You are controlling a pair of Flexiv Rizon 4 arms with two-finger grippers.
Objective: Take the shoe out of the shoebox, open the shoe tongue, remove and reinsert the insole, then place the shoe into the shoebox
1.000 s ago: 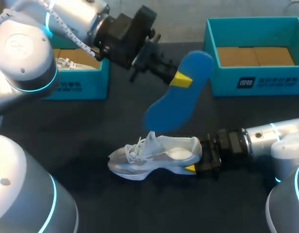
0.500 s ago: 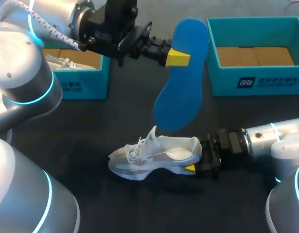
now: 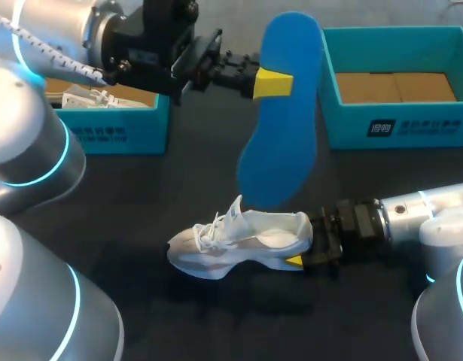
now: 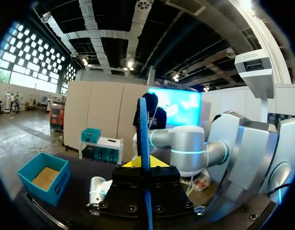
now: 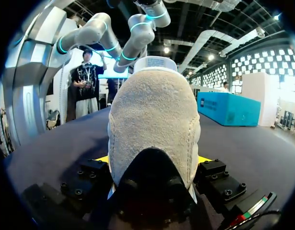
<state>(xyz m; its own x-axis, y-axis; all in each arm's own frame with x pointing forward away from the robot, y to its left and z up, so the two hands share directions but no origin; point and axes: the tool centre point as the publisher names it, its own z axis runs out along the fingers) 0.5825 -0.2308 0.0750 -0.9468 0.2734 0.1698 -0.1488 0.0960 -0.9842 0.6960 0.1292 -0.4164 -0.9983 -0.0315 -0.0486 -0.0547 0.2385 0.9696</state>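
Observation:
A blue insole (image 3: 280,113) hangs almost upright in the air over the middle of the table, its lower end well above the shoe. My left gripper (image 3: 275,83) is shut on its upper part; in the left wrist view the insole (image 4: 143,129) runs edge-on between the fingers of the left gripper (image 4: 146,164). The pale grey shoe (image 3: 239,242) lies on the dark table, toe to the left, laces loose. My right gripper (image 3: 300,252) is shut on its heel. Seen from the right wrist, the heel (image 5: 154,120) fills the space between the right gripper's (image 5: 152,165) yellow tips.
A teal shoebox (image 3: 114,134) at the back left holds another pale shoe (image 3: 92,98). A second teal box (image 3: 397,128) at the back right shows only its brown cardboard floor. Dark table lies bare in front of the shoe.
My left gripper has lifted the insole up and away from the shoe, and the insole has swung from slanted to nearly upright. The right arm and shoe have stayed still.

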